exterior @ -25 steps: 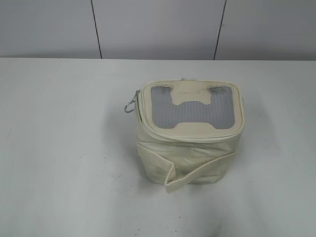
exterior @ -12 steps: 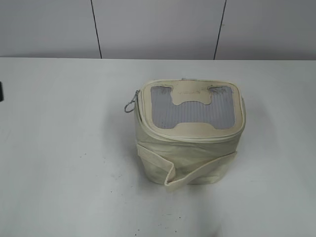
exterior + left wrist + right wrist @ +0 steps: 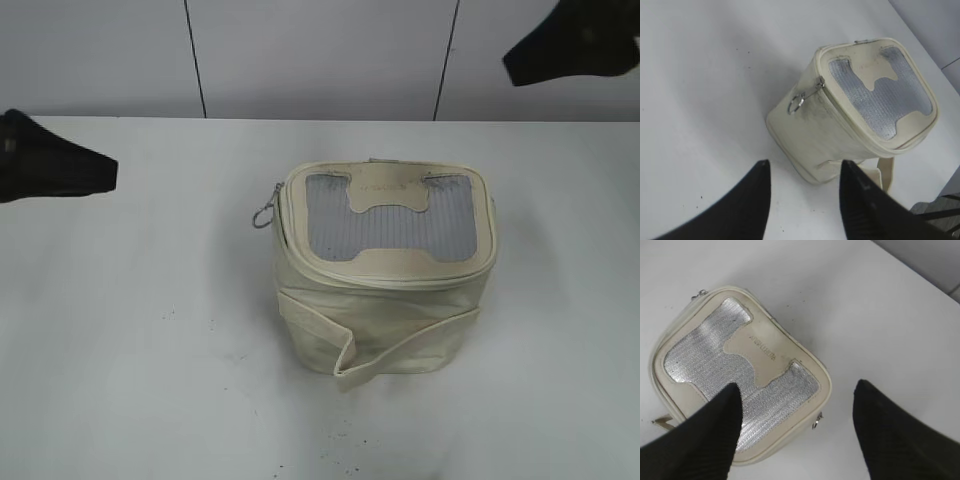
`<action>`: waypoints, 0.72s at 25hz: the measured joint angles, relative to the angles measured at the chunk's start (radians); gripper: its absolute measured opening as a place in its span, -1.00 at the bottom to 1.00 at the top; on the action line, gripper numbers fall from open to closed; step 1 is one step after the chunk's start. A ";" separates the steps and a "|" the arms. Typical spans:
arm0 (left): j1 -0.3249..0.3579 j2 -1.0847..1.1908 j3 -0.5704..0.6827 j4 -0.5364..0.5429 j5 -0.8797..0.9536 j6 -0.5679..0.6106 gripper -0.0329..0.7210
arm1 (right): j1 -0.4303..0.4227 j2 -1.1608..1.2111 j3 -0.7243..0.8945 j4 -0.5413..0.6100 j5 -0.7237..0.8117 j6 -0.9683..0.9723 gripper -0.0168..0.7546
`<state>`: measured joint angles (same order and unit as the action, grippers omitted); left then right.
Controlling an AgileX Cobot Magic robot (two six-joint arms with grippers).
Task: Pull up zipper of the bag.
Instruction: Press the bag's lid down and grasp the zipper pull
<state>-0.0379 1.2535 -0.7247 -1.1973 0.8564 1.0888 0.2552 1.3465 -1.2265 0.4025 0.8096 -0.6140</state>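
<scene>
Both claws are open. The left gripper (image 3: 802,200) should approach the zipper (image 3: 826,102) ring ahead of it, probably pinching squarely, while the right gripper (image 3: 795,435) steadies the bag (image 3: 740,375) below it.

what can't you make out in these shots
- Bag back side: exterior view, hidden by the bag itself.
- Zipper far run: left wrist view, behind the top rim.
- Patch lettering: right wrist view, too small to read.
- Right gripper base: right wrist view, cut off by bottom edge.
</scene>
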 joint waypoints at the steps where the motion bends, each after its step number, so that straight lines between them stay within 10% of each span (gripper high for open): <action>1: -0.010 0.033 -0.023 0.001 0.001 0.014 0.02 | 0.007 0.046 -0.047 0.010 0.038 -0.036 0.37; 18: -0.223 0.524 -0.418 0.204 0.003 0.041 0.04 | 0.078 0.768 -0.705 0.137 0.390 -0.212 0.25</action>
<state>-0.2605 1.7779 -1.1426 -0.9933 0.8595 1.1293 0.3333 2.1143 -1.9315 0.5397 1.1994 -0.8257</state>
